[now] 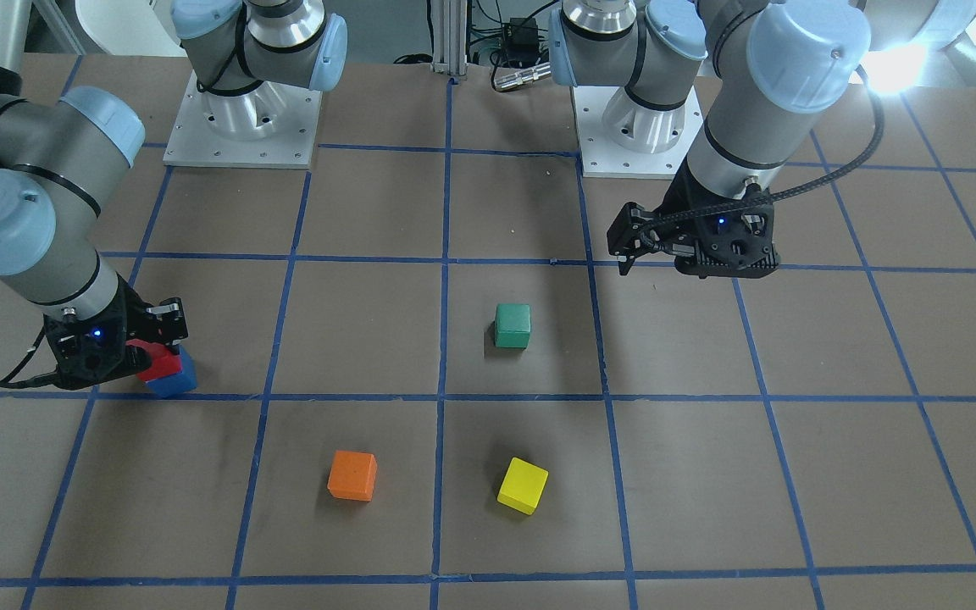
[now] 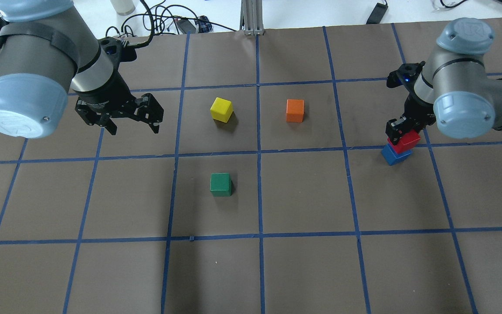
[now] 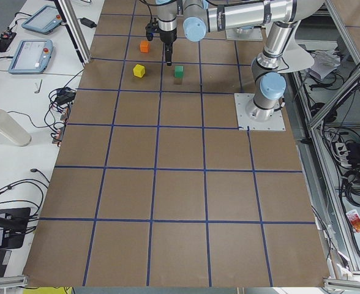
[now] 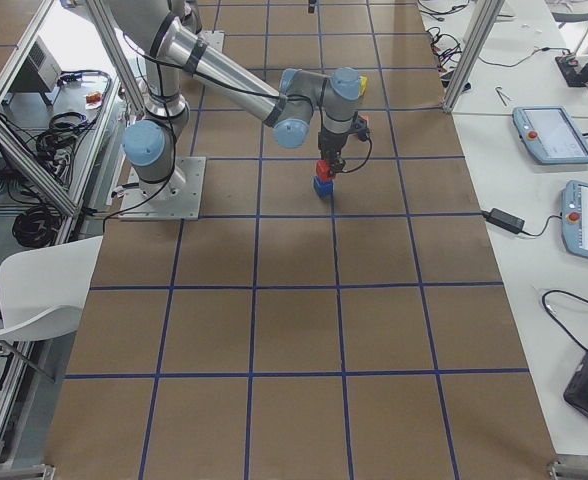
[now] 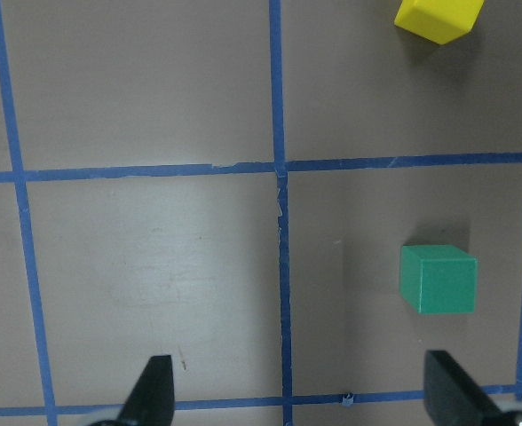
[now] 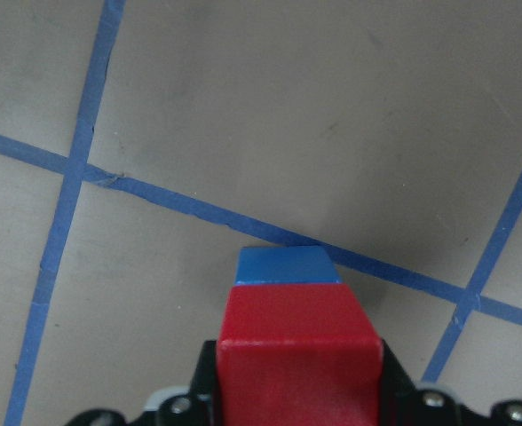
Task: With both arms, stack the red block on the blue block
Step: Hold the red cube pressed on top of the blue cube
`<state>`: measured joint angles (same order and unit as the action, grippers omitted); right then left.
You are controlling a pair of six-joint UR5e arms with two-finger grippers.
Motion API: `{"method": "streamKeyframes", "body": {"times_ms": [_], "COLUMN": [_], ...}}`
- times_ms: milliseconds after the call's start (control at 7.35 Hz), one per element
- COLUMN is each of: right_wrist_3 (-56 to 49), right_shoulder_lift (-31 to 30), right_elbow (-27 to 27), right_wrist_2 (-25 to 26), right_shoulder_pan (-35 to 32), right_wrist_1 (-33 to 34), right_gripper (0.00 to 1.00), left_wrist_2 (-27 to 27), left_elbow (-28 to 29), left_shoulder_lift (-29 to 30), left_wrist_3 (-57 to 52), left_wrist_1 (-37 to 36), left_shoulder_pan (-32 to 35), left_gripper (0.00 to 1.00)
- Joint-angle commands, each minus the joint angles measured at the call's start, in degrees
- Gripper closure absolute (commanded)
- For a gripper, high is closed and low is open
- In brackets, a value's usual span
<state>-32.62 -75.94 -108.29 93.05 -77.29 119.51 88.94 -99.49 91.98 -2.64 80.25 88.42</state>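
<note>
The red block (image 1: 156, 359) is held just above the blue block (image 1: 176, 380), slightly offset, near a blue tape line. My right gripper (image 1: 158, 349) is shut on the red block. The two blocks also show in the overhead view, red block (image 2: 405, 141) over blue block (image 2: 393, 155), and in the right wrist view, red block (image 6: 296, 351) over blue block (image 6: 288, 264). My left gripper (image 2: 135, 128) is open and empty. It hangs above the table, away from the red and blue blocks, and shows open in the left wrist view (image 5: 301, 395).
A green block (image 2: 221, 184) lies near the table's middle. A yellow block (image 2: 221, 109) and an orange block (image 2: 295, 110) lie farther from the robot. Both arm bases (image 1: 242, 119) stand at the robot's edge. Blue tape lines grid the brown table.
</note>
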Motion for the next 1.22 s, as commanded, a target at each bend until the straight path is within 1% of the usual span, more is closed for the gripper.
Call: {"method": "streamKeyframes", "body": {"times_ms": [0, 680, 816, 1088], "right_wrist_3": [-0.2, -0.5, -0.3, -0.5], "right_shoulder_lift": [0.2, 0.4, 0.4, 1.1], "right_elbow": [-0.3, -0.2, -0.3, -0.4], "right_wrist_2": [0.0, 0.0, 0.1, 0.2], "right_shoulder_pan": [-0.1, -0.1, -0.1, -0.1], "right_wrist_1": [0.0, 0.3, 1.9, 2.2], "right_gripper": [1.0, 0.99, 0.99, 0.98], "left_wrist_2": [0.0, 0.0, 0.0, 0.0], "left_elbow": [0.0, 0.0, 0.0, 0.0], "left_shoulder_lift": [0.0, 0.1, 0.1, 0.1], "left_wrist_3": [0.0, 0.0, 0.0, 0.0], "left_wrist_1": [0.0, 0.0, 0.0, 0.0], "left_shoulder_pan": [0.0, 0.0, 0.0, 0.0], "left_gripper": [0.0, 0.0, 0.0, 0.0]}}
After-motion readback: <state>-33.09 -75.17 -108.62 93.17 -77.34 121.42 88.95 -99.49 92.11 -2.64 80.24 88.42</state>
